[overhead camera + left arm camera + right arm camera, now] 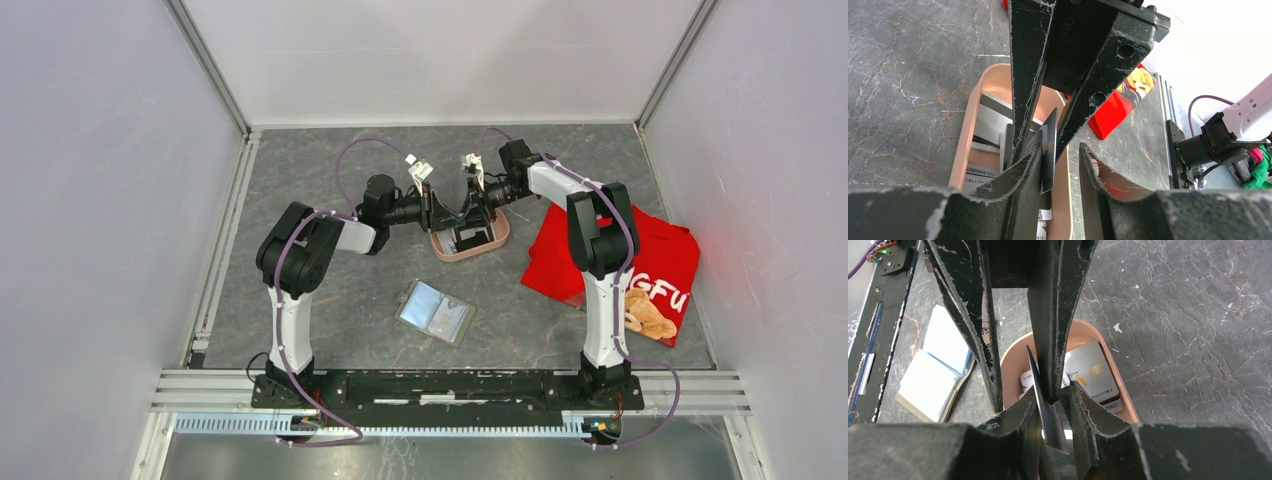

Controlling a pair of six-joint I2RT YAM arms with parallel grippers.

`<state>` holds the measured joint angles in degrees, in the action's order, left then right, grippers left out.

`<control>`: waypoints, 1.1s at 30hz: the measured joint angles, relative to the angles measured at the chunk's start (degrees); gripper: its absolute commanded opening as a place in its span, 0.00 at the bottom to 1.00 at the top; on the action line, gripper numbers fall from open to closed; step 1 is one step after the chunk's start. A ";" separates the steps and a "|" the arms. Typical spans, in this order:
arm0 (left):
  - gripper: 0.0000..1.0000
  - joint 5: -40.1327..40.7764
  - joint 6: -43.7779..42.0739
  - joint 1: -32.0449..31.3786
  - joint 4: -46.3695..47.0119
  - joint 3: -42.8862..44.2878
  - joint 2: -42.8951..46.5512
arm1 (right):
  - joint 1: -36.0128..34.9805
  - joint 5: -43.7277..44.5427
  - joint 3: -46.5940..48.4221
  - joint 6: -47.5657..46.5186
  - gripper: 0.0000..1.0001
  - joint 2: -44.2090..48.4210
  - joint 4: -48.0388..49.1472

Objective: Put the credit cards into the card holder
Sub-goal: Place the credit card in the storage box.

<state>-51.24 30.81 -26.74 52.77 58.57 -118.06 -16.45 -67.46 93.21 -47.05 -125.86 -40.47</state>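
Both grippers meet tip to tip over the pink oval tray [497,238]. One dark credit card [1048,422] stands on edge between them, leaning on a finger of each and pinched by neither. My left gripper [1060,147] is open, with a gap from the card [1050,150] to its other finger. My right gripper [1053,395] is open too, its jaws interleaved with the left ones. More credit cards [1094,371] lie flat in the tray [1126,390]. The card holder [435,312] lies unfolded on the table nearer the arm bases, pale panels up [935,372].
A red T-shirt [560,250] with a teddy bear [650,315] printed on it lies right of the tray, under the right arm. White walls and metal rails border the grey marbled table [300,170].
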 measured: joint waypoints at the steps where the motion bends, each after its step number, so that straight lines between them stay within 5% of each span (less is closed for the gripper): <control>1: 0.37 0.17 0.00 0.00 0.00 0.00 0.00 | 0.09 -0.04 0.00 0.35 0.30 0.00 0.07; 22: 0.33 0.00 0.00 -0.13 -1.14 1.68 -0.52 | 3.06 -1.51 -0.31 -3.37 0.23 0.00 -2.97; 33: 0.46 -0.09 -1.77 -1.49 -9.86 5.60 -1.44 | 3.30 -1.97 0.66 -7.23 0.19 -1.62 -7.19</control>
<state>-51.33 29.04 -28.23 42.92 64.16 -119.50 -13.15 -69.43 93.86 -54.28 -127.48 -47.66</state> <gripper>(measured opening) 0.441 0.201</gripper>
